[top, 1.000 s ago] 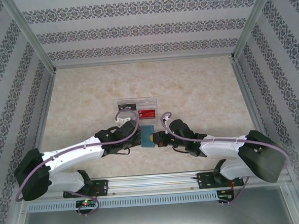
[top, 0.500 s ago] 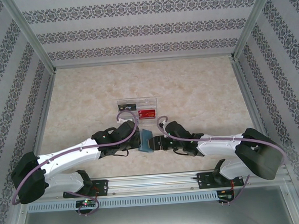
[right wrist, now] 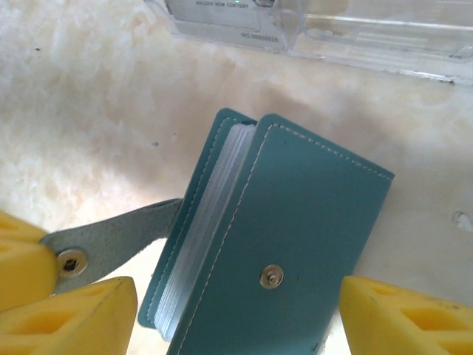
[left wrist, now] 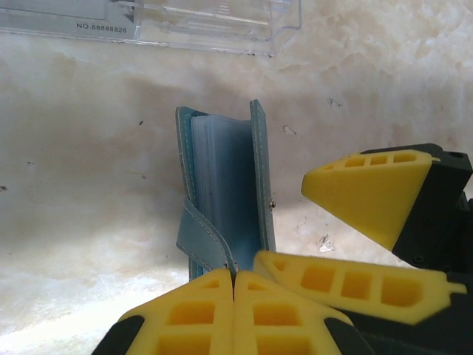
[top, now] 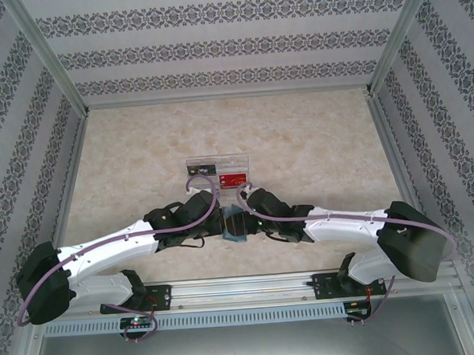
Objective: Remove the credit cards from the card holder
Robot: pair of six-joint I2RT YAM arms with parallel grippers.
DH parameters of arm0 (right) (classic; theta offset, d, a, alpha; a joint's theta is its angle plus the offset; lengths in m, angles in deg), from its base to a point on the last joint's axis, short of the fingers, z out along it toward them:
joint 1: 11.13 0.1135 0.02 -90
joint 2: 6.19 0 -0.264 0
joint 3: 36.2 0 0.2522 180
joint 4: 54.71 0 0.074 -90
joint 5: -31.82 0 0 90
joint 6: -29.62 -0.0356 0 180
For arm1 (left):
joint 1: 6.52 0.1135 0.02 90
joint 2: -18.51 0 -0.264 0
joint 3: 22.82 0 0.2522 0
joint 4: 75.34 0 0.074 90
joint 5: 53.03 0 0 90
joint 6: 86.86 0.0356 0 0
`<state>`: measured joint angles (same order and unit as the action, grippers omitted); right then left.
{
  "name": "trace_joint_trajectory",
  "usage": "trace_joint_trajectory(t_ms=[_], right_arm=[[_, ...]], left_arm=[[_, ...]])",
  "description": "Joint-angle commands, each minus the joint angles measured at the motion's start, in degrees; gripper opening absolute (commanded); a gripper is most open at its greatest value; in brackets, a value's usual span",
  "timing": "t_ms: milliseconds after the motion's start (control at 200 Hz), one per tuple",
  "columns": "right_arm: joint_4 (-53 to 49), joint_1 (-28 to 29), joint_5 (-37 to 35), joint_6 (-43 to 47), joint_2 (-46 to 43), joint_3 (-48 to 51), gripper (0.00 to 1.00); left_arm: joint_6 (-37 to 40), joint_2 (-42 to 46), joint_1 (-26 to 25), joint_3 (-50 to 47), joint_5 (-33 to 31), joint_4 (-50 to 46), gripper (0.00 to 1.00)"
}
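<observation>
The teal card holder [right wrist: 295, 244] stands tilted on the table, covers slightly apart, with a stack of clear sleeves [left wrist: 218, 192] showing between them. Any credit cards inside are hidden by the sleeves. My left gripper [left wrist: 235, 277] is shut on the holder's snap strap [right wrist: 111, 240], pulled out to the side. My right gripper [right wrist: 236, 314] is open, its fingers [right wrist: 403, 318] on either side of the holder's snap-stud cover without touching it. From above, both grippers meet at the holder [top: 234, 224].
A clear plastic tray [top: 216, 169] lies just beyond the holder, with a red card [top: 235, 178] and a dark card [top: 203, 170] in it. Its near wall [left wrist: 207, 33] is close to the holder's far end. Patterned walls enclose the table.
My right gripper has opened. The left gripper has kept its hold on the strap, and the holder has tipped up from flat.
</observation>
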<state>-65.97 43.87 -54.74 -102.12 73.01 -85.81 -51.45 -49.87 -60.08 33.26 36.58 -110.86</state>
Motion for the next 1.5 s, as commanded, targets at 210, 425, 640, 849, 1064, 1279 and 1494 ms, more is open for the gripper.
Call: trace_joint_trajectory(t_ms=[210, 425, 640, 849, 1064, 1279, 1494], right_arm=[[-11.0, 0.2, -9.1, 3.1, 0.1, -2.3, 0.62], [-11.0, -1.9, -10.2, 2.5, -5.3, 2.5, 0.50], [-10.3, -3.3, -10.1, 2.6, -7.5, 4.4, 0.28], [-5.6, -3.7, -6.5, 2.2, -6.9, 5.7, 0.00], [2.1, -3.4, -5.8, -4.2, -8.2, 10.4, 0.00], [8.8, 0.4, -9.6, -8.3, -9.1, 13.8, 0.00], [9.9, 1.5, -11.3, -9.5, -9.3, 14.0, 0.00]], left_arm=[[1.4, 2.4, -0.4, 0.4, -2.6, -1.9, 0.00], [2.0, 2.6, -0.4, -0.2, -4.6, -3.3, 0.00], [2.9, 1.8, -0.1, -1.1, -5.6, -3.4, 0.00], [6.1, 0.2, 1.9, -1.9, -5.9, -4.1, 0.00], [6.6, 1.1, 5.7, -3.8, -7.7, -6.5, 0.09], [7.5, 9.2, 5.4, -6.6, -2.1, -1.5, 0.63], [5.9, 11.0, 3.5, -4.7, -1.8, 0.5, 0.64]])
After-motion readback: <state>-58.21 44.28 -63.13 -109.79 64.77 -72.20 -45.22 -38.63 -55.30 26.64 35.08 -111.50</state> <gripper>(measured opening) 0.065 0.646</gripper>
